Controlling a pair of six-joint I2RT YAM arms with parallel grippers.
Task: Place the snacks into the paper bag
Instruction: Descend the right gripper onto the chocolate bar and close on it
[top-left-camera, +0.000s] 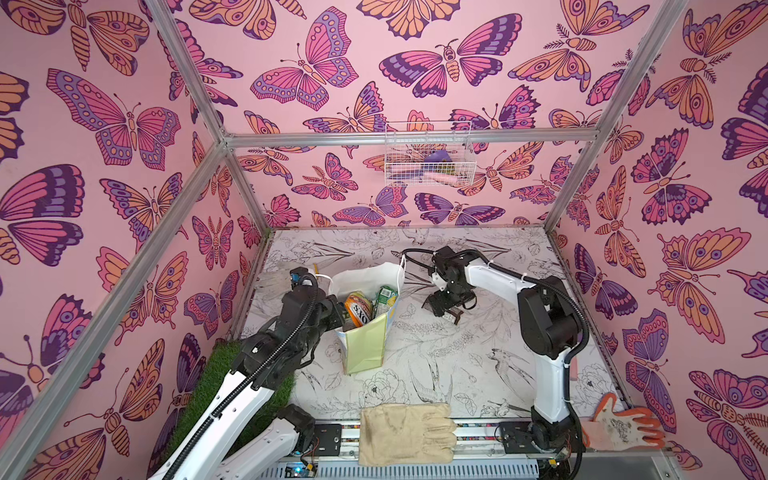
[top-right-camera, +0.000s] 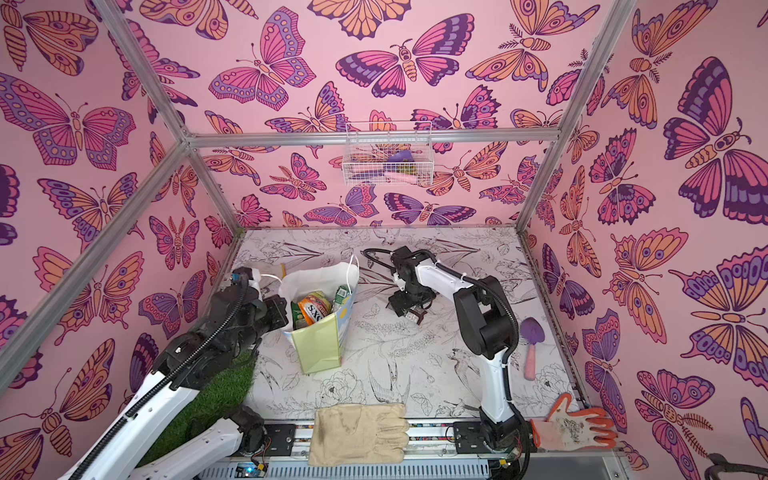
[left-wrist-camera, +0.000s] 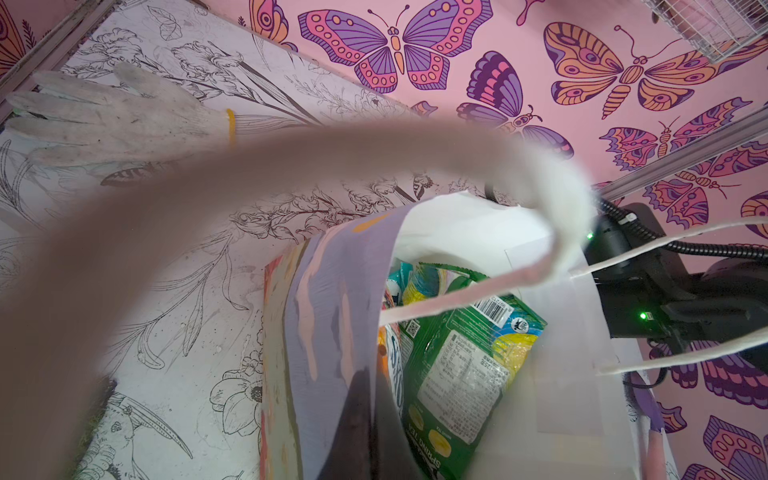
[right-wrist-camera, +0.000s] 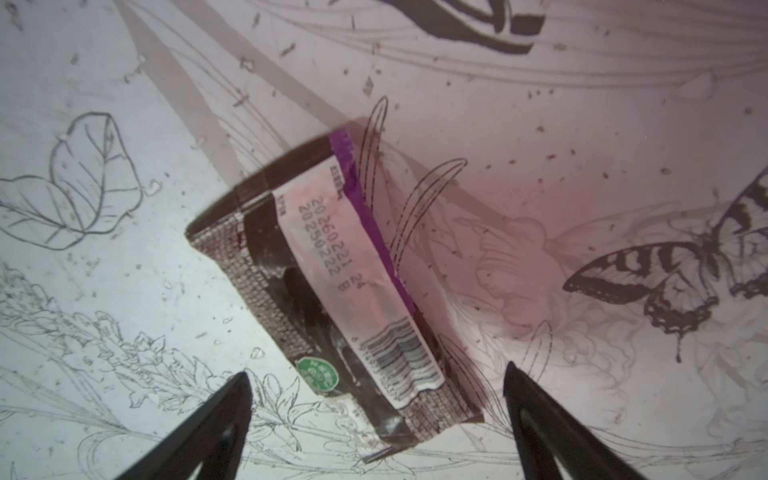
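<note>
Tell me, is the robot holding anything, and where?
Left gripper pinches the paper bag by its rim. Right gripper, open over the dark brown bar, holds nothing.

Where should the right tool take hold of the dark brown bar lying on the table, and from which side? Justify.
Across its narrow width near mid-length, coming straight down from above. The dark brown bar lies flat on the table, long and thin, and the right tool hangs open over it.
</note>
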